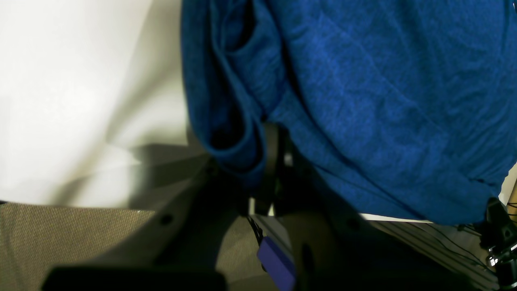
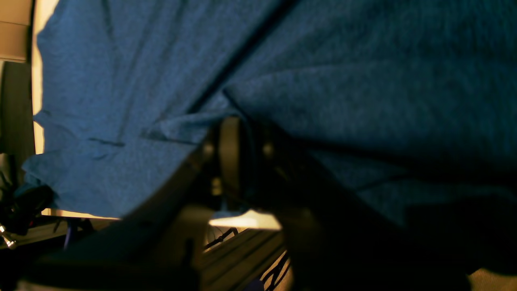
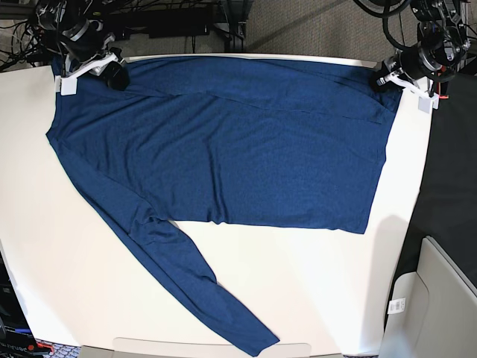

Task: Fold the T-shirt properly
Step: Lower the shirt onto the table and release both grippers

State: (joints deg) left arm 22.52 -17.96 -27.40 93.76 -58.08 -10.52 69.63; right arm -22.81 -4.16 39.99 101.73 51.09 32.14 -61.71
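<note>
The dark blue T-shirt (image 3: 238, 149) lies spread flat across the white table (image 3: 313, 291). One long sleeve (image 3: 186, 276) runs diagonally to the front edge. My left gripper (image 3: 381, 80) sits at the shirt's far right corner. In the left wrist view its fingers (image 1: 271, 161) are shut on a bunched fold of the cloth (image 1: 383, 101). At the far left corner is my right gripper (image 3: 113, 77). In the right wrist view it (image 2: 238, 141) is closed on an edge of the fabric (image 2: 121, 81), which drapes over it.
Cables and arm mounts crowd the back edge at both corners. A grey bin (image 3: 440, 298) stands off the table's right front. Grey carpet (image 3: 313, 30) lies behind the table. Bare white tabletop shows in front of the shirt's body.
</note>
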